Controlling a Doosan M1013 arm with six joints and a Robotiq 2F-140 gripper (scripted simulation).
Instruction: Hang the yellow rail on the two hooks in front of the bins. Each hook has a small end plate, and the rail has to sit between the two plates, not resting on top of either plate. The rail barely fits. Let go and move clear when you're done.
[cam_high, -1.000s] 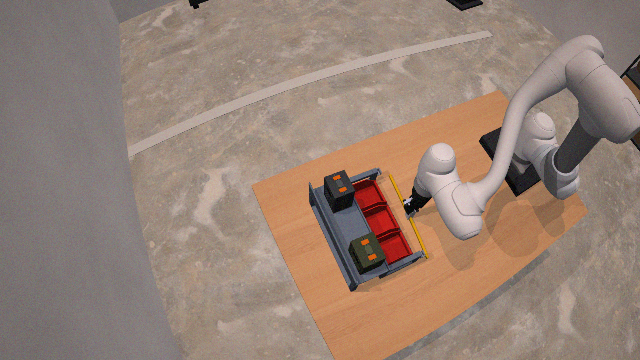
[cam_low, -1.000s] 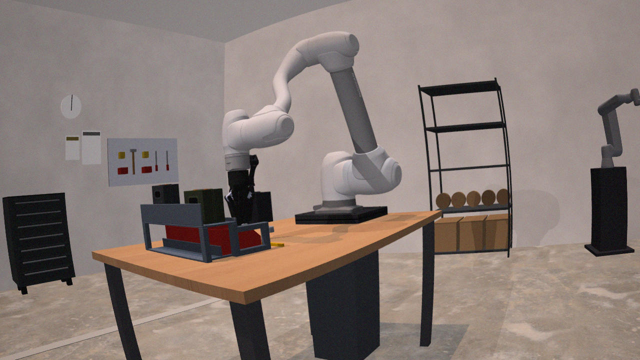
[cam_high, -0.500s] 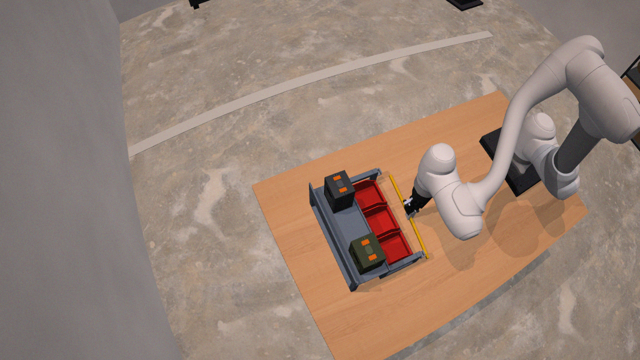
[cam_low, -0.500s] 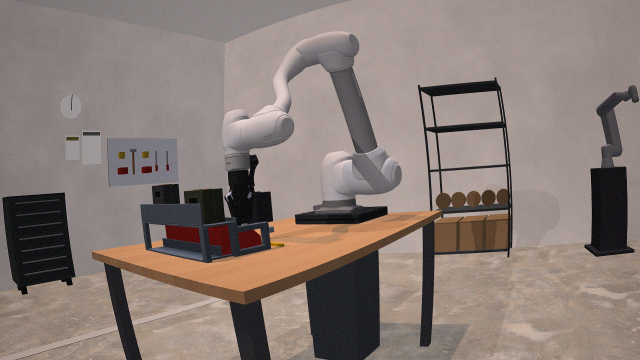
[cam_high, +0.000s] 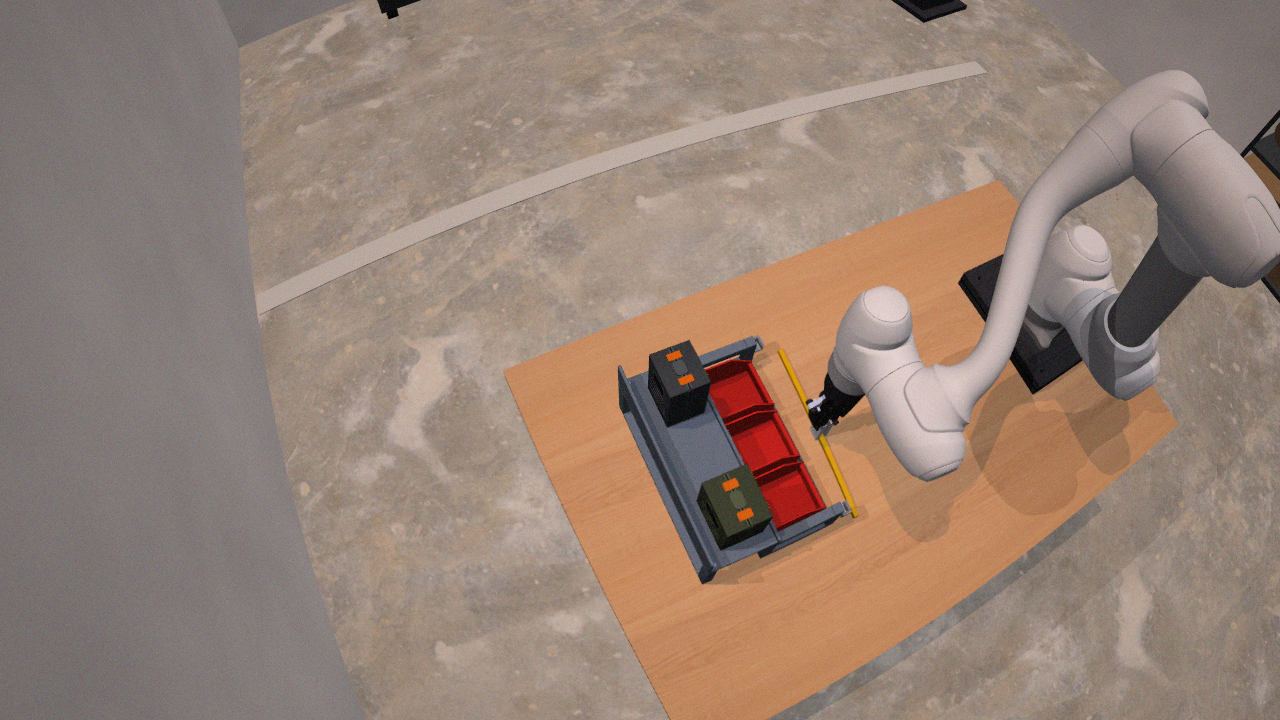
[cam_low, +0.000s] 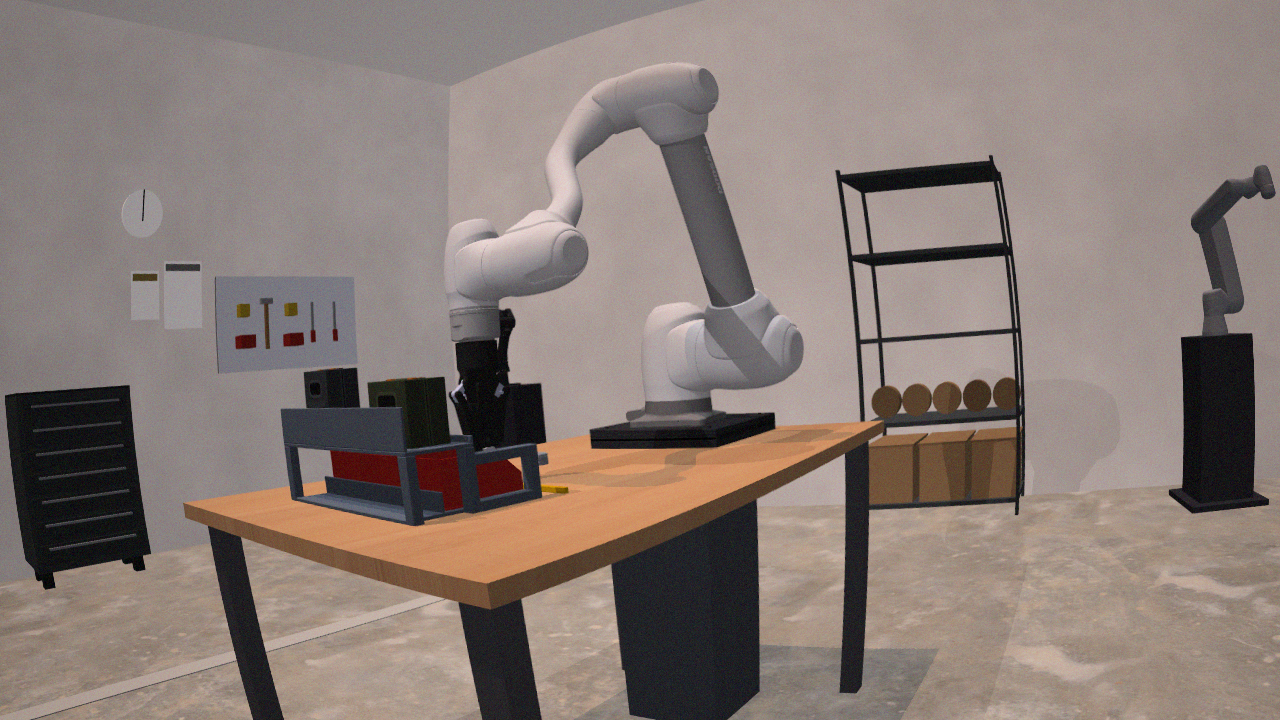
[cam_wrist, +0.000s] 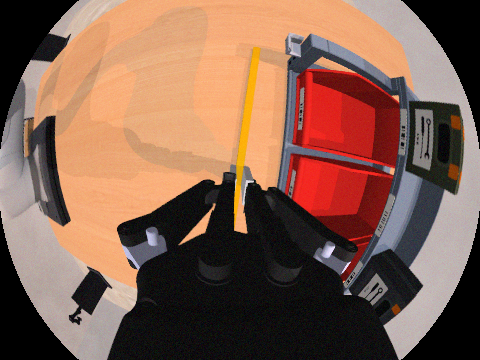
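The yellow rail (cam_high: 822, 436) runs along the front of the grey rack (cam_high: 716, 447), parallel to the red bins (cam_high: 760, 438). My gripper (cam_high: 819, 416) is shut on the rail near its middle. In the wrist view the rail (cam_wrist: 246, 120) passes between the fingertips (cam_wrist: 235, 188) and extends away from me, a small gap left of the rack's front bar (cam_wrist: 288, 120). One hook (cam_wrist: 296, 43) sticks out at the rack's far corner, beside the rail's far end. From the side, one rail end (cam_low: 554, 488) shows low over the table, past the rack's corner. The near hook is hidden by my gripper.
A black box (cam_high: 678, 385) and a green box (cam_high: 733, 505) stand on the rack behind the bins. The arm's black base (cam_high: 1029, 331) sits on the table to the right. A shelf (cam_low: 935, 340) and a drawer cabinet (cam_low: 76, 479) stand off the table.
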